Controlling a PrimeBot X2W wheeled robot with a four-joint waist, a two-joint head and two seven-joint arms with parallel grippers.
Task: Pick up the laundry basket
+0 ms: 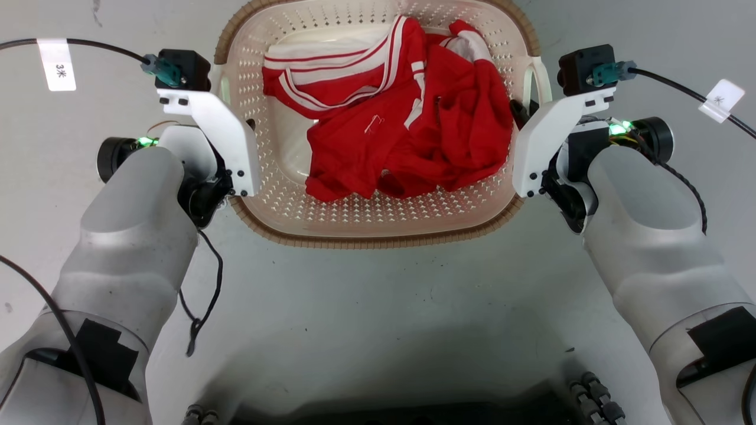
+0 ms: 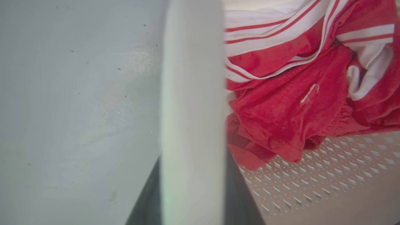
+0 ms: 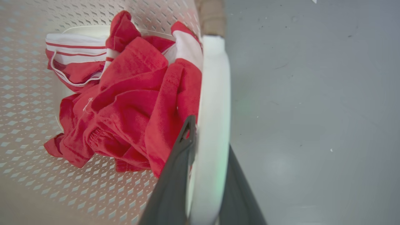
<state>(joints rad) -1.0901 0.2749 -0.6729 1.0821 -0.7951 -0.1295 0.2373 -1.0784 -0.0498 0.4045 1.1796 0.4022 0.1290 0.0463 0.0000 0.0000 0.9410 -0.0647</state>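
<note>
Laundry basket (image 1: 378,237) between left claw (image 2: 193,175) and right claw (image 3: 208,140), side handles (image 3: 215,93) clamped

Perforated smooth cream plastic laundry basket (image 1: 366,215), woven-look brown rim, soft red cloth garment (image 1: 413,136), matt grey floor (image 1: 378,307)

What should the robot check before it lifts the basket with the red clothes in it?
1. Left end effector has a finger on each side of the left white loop handle: ok.
2. Right end effector has a finger on each side of the right white loop handle: ok.
3. Both squeezing firmly: cannot tell.
4. Red-and-white fabric clothes lie fully inside the cream-white perforated plastic laundry basket: ok.
5. Thin black cable dangling by the left arm hangs outside the basket: ok.
</note>
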